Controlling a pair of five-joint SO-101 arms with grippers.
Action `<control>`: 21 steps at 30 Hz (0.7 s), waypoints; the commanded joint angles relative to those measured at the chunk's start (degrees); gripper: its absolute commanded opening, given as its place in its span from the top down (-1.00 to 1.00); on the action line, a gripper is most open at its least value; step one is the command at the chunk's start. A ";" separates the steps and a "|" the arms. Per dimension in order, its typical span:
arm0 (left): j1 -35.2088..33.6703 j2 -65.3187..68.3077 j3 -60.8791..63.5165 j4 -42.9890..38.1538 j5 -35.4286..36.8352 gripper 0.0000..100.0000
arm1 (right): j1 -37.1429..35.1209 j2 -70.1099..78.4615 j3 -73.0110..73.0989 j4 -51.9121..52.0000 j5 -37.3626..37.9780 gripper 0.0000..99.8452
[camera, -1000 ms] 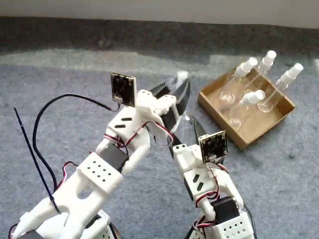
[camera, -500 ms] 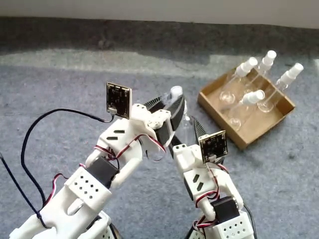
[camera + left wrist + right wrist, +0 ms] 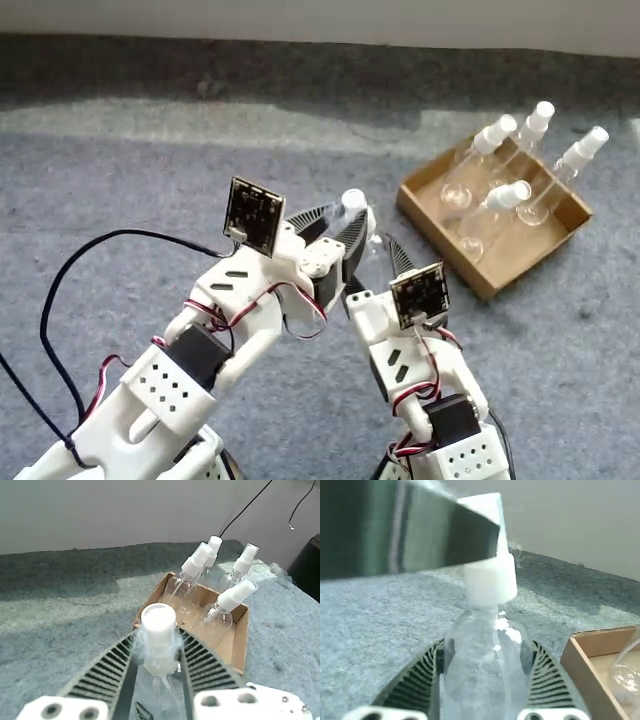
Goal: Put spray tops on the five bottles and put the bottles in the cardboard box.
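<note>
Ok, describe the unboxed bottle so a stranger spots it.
Find the cardboard box on the grey carpet. Beside it, where the two arms meet, is a clear bottle. Unlike the four boxed ones, it and its spray top are clamped in jaws.

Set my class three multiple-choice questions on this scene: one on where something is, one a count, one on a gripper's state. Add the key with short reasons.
1. Where is the fifth bottle?
A. in the cardboard box
B. lying outside the box, untouched
C. between the right gripper fingers

2. How many bottles are in the box?
A. two
B. four
C. five

3. The left gripper is:
A. shut on the spray top
B. open, holding nothing
C. shut on the box wall

Key:
1 C, its clear body sits between those fingers.
2 B, four white tops show there.
3 A, its fingers press both sides of the top.
</note>
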 commanded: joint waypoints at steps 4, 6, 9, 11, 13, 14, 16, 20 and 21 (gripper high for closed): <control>1.63 0.40 -2.24 1.23 -1.93 0.99 | -0.40 -1.19 2.42 -1.54 4.13 0.84; 1.36 0.40 -1.98 1.23 -1.93 0.99 | -0.40 -1.19 2.51 -1.63 6.77 0.84; 1.19 0.40 -1.80 1.32 -1.76 0.99 | -0.40 -1.19 2.68 -1.63 9.14 0.84; 1.10 0.04 -1.80 1.32 -1.76 0.99 | -0.40 -1.19 3.65 -1.80 8.26 0.84; 1.19 -0.04 -1.80 1.32 -1.76 0.99 | -0.48 -1.19 4.26 -1.89 7.65 0.84; 1.19 -0.04 -1.80 1.32 -1.85 0.99 | -0.48 -1.19 4.26 -1.89 7.12 0.84; 1.27 -0.13 -1.80 1.32 -2.02 0.99 | -0.40 -1.19 4.18 -1.89 4.84 0.84; 1.54 -0.13 -1.36 1.32 -2.02 0.98 | -0.40 -1.19 4.09 -1.89 1.05 0.84; 1.54 -0.13 -1.27 1.32 -2.02 0.98 | -0.40 -1.19 4.09 -1.89 0.88 0.84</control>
